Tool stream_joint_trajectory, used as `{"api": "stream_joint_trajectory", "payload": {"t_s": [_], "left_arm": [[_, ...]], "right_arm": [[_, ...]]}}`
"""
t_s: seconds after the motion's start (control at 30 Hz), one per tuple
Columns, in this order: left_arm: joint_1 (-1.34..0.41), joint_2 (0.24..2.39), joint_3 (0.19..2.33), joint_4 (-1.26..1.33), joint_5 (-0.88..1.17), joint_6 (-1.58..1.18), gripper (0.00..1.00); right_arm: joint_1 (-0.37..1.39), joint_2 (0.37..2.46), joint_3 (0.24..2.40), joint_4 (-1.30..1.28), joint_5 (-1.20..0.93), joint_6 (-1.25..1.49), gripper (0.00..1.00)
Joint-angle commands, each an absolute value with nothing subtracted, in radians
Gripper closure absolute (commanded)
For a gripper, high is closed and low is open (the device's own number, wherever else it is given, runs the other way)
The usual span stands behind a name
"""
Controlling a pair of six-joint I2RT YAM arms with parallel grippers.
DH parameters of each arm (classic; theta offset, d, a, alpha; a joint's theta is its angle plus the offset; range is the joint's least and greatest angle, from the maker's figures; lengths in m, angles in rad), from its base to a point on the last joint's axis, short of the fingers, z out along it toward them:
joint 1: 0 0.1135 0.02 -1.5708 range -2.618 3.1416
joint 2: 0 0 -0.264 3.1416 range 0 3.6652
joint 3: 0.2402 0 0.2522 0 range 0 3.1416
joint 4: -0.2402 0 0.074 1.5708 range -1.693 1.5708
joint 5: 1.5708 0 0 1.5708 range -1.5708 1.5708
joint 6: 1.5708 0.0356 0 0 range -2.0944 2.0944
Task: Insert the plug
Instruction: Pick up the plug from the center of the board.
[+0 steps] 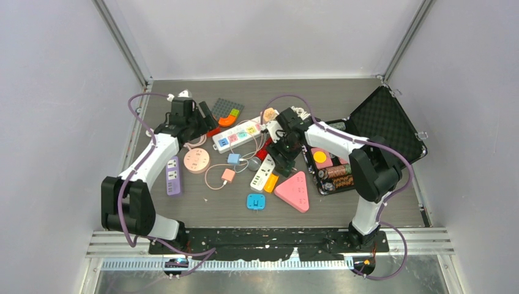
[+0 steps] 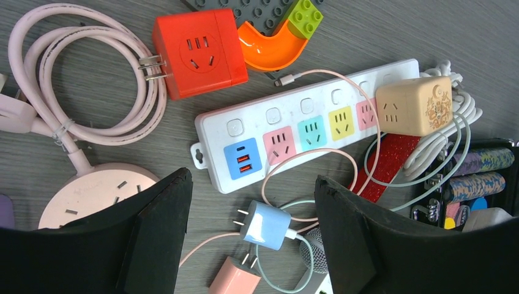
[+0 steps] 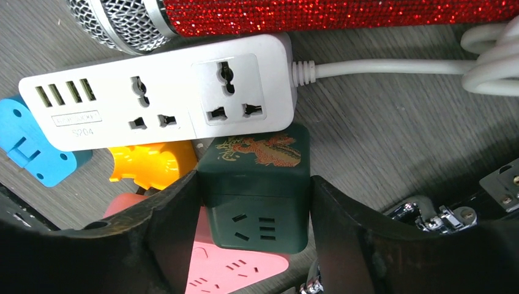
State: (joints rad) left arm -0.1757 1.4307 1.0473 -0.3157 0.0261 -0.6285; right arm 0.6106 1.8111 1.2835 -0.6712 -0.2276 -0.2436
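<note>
A light blue two-pin plug (image 2: 269, 225) lies on the table on its cable, with a pink plug (image 2: 235, 278) beside it. Both show in the gap between the fingers of my left gripper (image 2: 252, 184), which is open and holds nothing. Just beyond lies a white power strip (image 2: 306, 131) with coloured sockets, a beige cube (image 2: 415, 105) plugged in at its far end. My right gripper (image 3: 254, 180) is shut on a dark green cube socket (image 3: 257, 196), a finger pressed on each side. In the top view, the left gripper (image 1: 205, 119) is at the back left and the right gripper (image 1: 283, 162) mid-table.
A red cube socket (image 2: 199, 55) and a round pink socket (image 2: 92, 193) lie near the left gripper. A white strip (image 3: 159, 101), a red glitter microphone (image 3: 306, 15) and a pink triangular socket (image 3: 232, 269) surround the green cube. An open black case (image 1: 392, 122) stands at the right.
</note>
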Motion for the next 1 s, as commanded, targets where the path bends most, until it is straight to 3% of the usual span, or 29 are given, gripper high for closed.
{"api": "stream_joint_trajectory", "payload": {"t_s": [0.0, 0.07, 0.13, 0.27, 0.6, 0.97], "left_arm": [[-0.179, 1.392, 1.087, -0.312, 0.009, -0.611, 0.28], [-0.178, 1.383, 1.087, -0.31, 0.009, -0.612, 0.29], [-0.178, 1.372, 1.093, -0.31, 0.009, -0.607, 0.29], [-0.178, 1.356, 1.121, -0.318, 0.017, -0.588, 0.29], [-0.178, 1.303, 1.2, -0.327, 0.138, -0.501, 0.29], [-0.178, 1.218, 1.29, -0.255, 0.357, -0.381, 0.27]], "right_arm": [[0.63, 1.83, 1.309, -0.701, -0.209, -0.289, 0.4], [0.633, 1.834, 1.326, -0.715, -0.2, -0.295, 0.51], [0.633, 1.823, 1.34, -0.714, -0.205, -0.288, 0.69], [0.633, 1.746, 1.349, -0.654, -0.181, -0.264, 0.82], [0.616, 1.534, 1.383, -0.486, -0.157, -0.19, 0.84], [0.58, 1.387, 1.337, -0.163, -0.318, 0.05, 0.82]]}}
